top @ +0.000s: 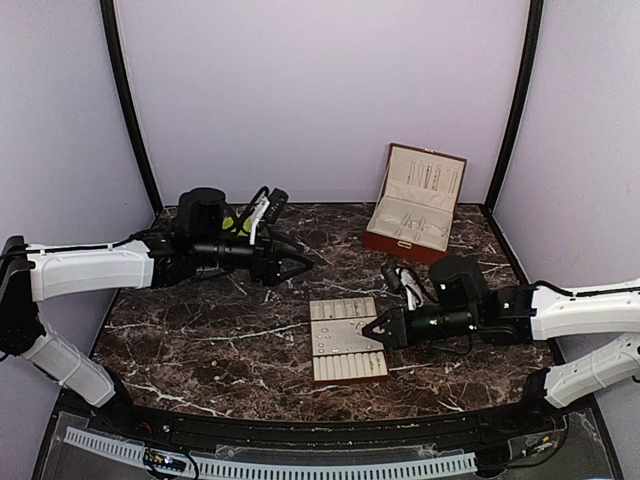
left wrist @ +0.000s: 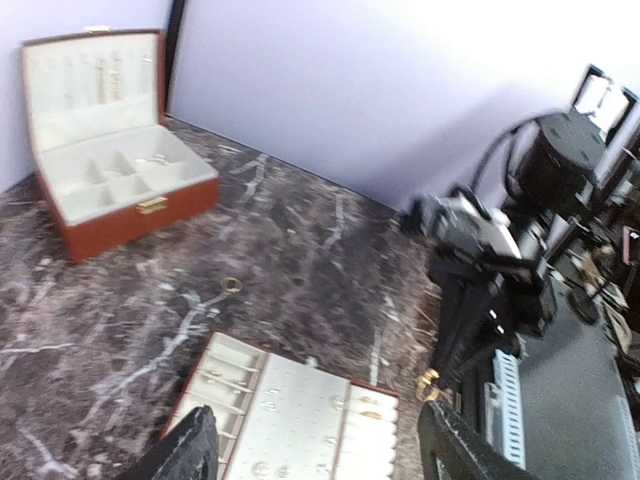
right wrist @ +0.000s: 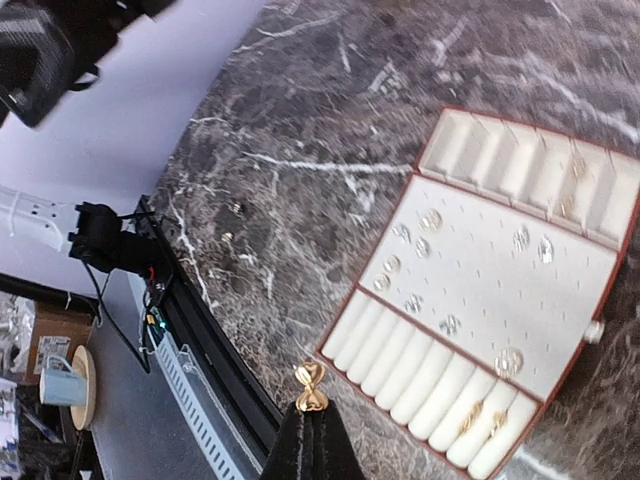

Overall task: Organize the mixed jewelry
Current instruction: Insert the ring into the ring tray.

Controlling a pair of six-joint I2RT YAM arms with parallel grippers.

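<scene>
The right gripper (right wrist: 310,425) is clenched on a small gold piece (right wrist: 311,388), bow-shaped, pinched at the very tips of its fingers and held over the right part of the tray (right wrist: 480,280), above the dark marble table (top: 220,330). The tray lies flat near the middle of the table. Its plain centre panel carries a scatter of silvery studs (right wrist: 431,220), and a few gold rings (right wrist: 470,417) sit in the padded slots along its two sides. The left gripper (top: 300,264) hangs well apart from the tray, over the left rear of the table, jaws released and spread wide with nothing between them. A loose ring (left wrist: 232,284) lies on the bare marble between the tray and the open red-brown box (left wrist: 110,215), which stands at the back right with its lid up.
</scene>
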